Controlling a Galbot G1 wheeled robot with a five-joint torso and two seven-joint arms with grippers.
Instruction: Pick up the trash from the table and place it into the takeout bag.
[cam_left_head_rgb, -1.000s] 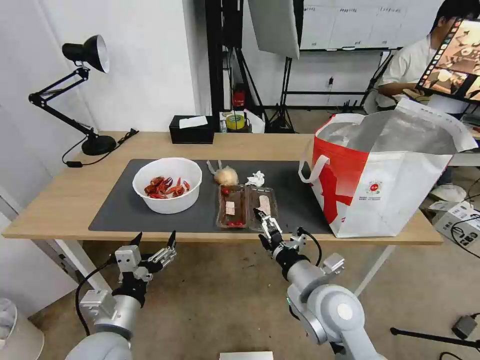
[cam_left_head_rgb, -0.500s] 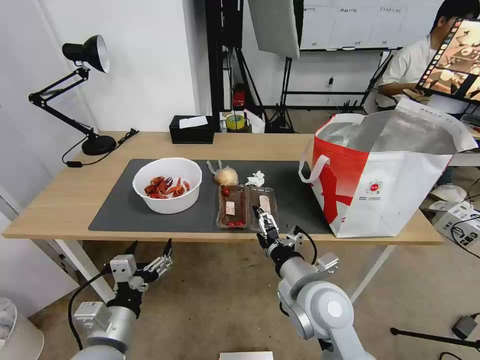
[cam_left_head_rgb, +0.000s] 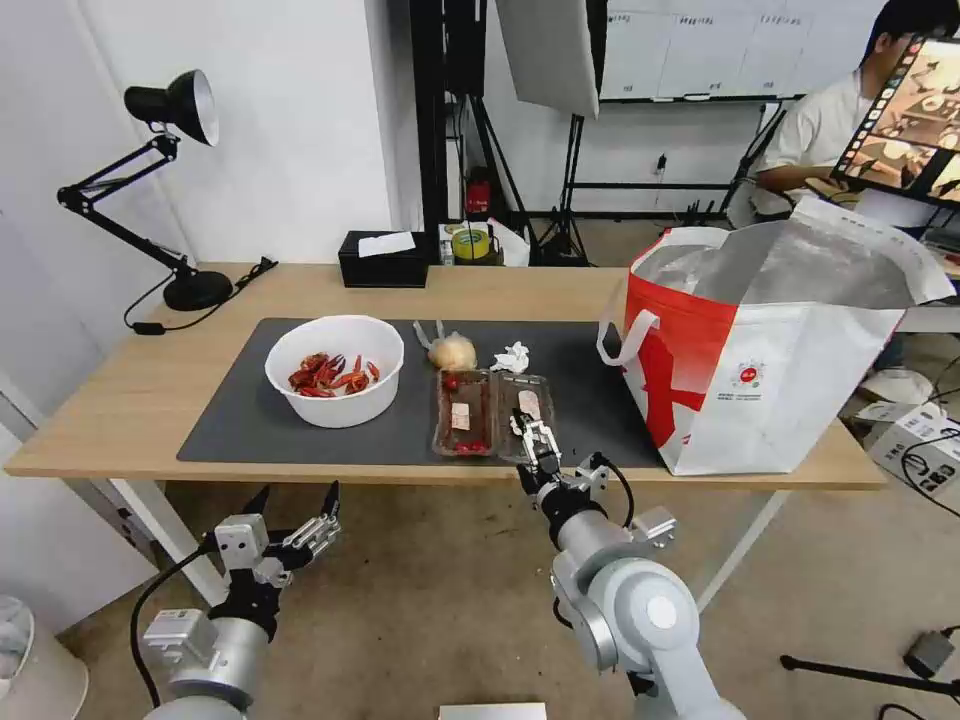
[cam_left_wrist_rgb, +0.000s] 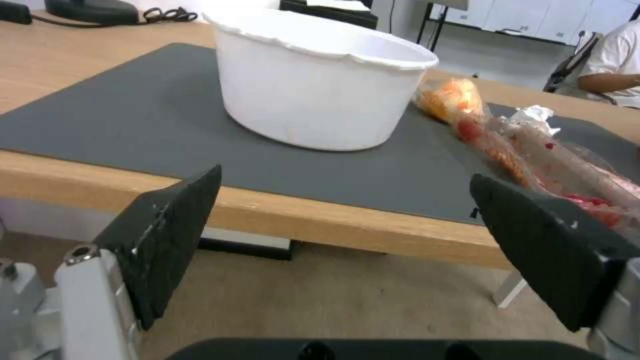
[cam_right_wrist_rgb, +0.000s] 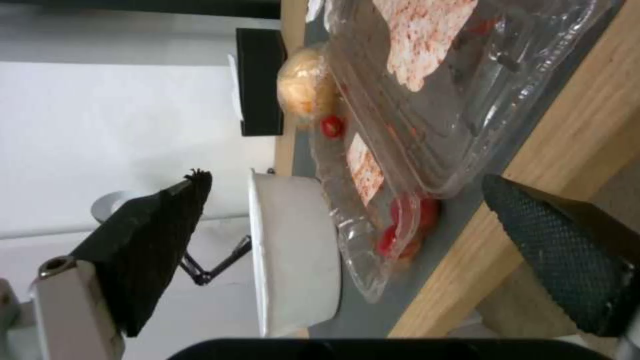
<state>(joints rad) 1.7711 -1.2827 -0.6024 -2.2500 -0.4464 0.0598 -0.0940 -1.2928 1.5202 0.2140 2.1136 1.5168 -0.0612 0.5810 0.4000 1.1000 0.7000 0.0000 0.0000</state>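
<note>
Here, view by view:

Head view: my right gripper (cam_left_head_rgb: 533, 432) reaches over the table's (cam_left_head_rgb: 120, 400) near edge, jaws parted, at the near end of the right-hand clear tray (cam_left_head_rgb: 525, 402); the takeout bag (cam_left_head_rgb: 760, 370) stands open well to the right on the tabletop.
Head view, other arm: my left gripper (cam_left_head_rgb: 295, 497) hangs below the table edge, spread wide and empty, in front of the white bowl (cam_left_head_rgb: 335, 368).
Left wrist view: the bowl (cam_left_wrist_rgb: 320, 85) sits on the dark mat (cam_left_wrist_rgb: 133, 125), with the knotted bag (cam_left_wrist_rgb: 453, 97) and crumpled tissue (cam_left_wrist_rgb: 533, 114) beyond it.
Right wrist view: my fingers (cam_right_wrist_rgb: 553, 250) frame the two trays (cam_right_wrist_rgb: 427, 130), not yet touching.
Handling, my judgement: the tray looks thin, light, springy and greasy, so likely to buckle or slip.
Hold, my judgement: pinch the near rim lip, where the plastic is stiffest.
</note>
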